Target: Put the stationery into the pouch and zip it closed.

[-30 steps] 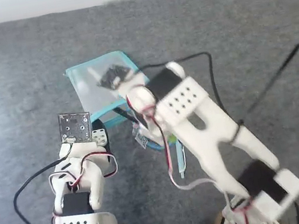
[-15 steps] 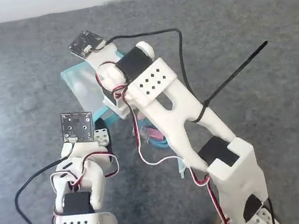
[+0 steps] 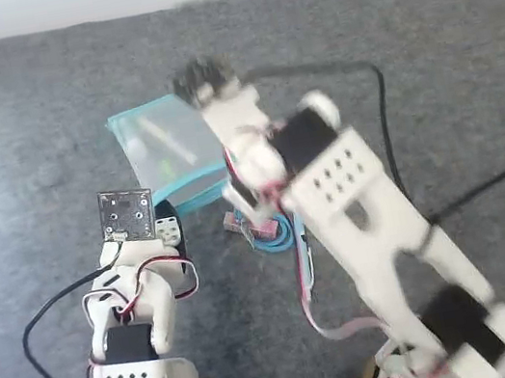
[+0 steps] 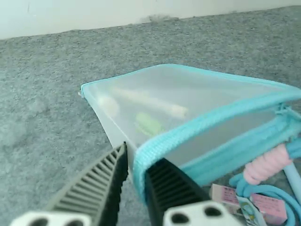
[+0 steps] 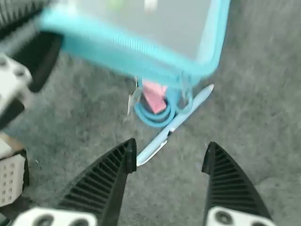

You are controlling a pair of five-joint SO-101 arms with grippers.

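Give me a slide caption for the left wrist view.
Left pincer grips the pouch by its teal zipper edge, pink eraser and blue cord lying beside it.

**Left arm** (image 3: 131, 323): white jointed unit based at the near left of the grey felt-covered counter (image 3: 19, 142), reaching forward. The left end effector (image 4: 135, 165) is low, its black ribbed jaws pinched on the zipper edge of the translucent teal-trimmed pouch (image 4: 188, 101). **Right arm** (image 3: 362, 199): stretched diagonally from the near right toward the centre, wrist bent downward, with the right end effector (image 5: 169, 148) above the counter and its black ribbed jaws spread wide.
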